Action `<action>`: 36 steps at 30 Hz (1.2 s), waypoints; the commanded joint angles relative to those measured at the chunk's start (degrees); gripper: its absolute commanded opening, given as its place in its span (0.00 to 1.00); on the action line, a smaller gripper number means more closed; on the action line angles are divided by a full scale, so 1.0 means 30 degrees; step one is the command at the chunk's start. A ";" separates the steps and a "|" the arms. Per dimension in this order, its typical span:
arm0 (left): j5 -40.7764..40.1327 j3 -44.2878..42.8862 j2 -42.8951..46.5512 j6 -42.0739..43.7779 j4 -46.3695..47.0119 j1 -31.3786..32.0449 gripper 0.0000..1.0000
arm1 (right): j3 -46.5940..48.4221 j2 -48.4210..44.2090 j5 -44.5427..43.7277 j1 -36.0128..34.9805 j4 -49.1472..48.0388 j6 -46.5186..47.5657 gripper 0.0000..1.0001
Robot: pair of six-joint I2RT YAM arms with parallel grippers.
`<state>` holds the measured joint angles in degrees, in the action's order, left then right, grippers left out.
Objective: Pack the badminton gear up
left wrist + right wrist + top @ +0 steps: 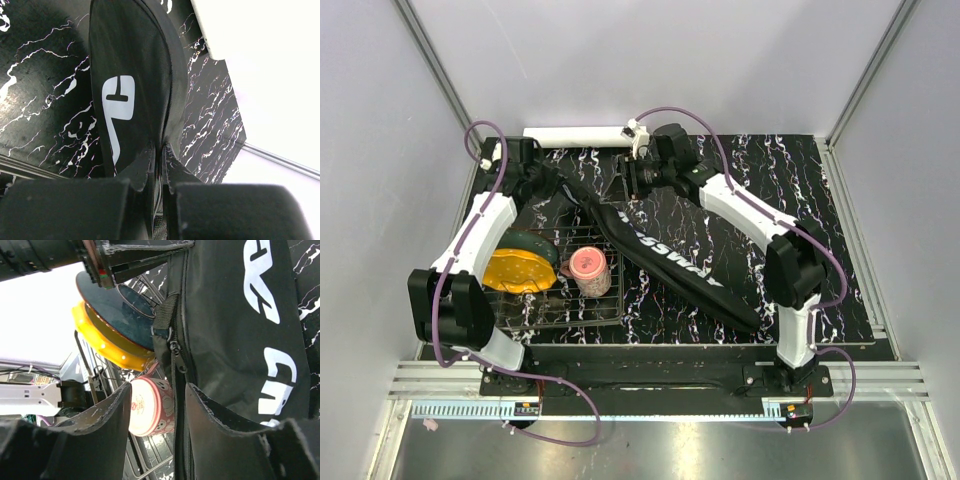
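A long black bag with white "CROSSWAY" lettering is being shown lying on the black marbled table, across the middle of the top view. One bag, one white tube at the table's upper edge, one pink cup and one yellow-black object are being counted. The last two are being carried by a wire rack at lower left. The bag's long axis is being laid diagonally, its narrow end pointing lower right. Its upper-left end is being pinched by the left gripper, fingers pressed together on the fabric. The right gripper is being shown spread, the bag's zipper seen just beyond the gap.
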<state>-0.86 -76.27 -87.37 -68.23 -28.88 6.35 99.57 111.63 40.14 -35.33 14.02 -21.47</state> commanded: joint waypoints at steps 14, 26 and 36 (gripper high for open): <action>0.1284 -0.0241 0.0882 -0.0197 0.0927 0.0051 0.00 | 0.4453 0.2308 -0.3909 -0.1698 0.4026 0.6541 0.44; 0.1137 -0.0153 0.1175 -0.0168 0.0927 0.0051 0.00 | 0.5307 0.2751 -0.7983 -0.3338 0.5492 0.8710 0.37; 0.0933 -0.0065 0.1321 -0.0197 0.0868 0.0051 0.00 | 0.5686 0.2544 -0.9833 -0.3691 0.6135 0.9442 0.29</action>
<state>1.32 -76.01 -86.80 -68.69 -29.74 6.39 113.38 120.51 15.62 -45.95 30.81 4.23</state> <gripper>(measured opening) 0.050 0.331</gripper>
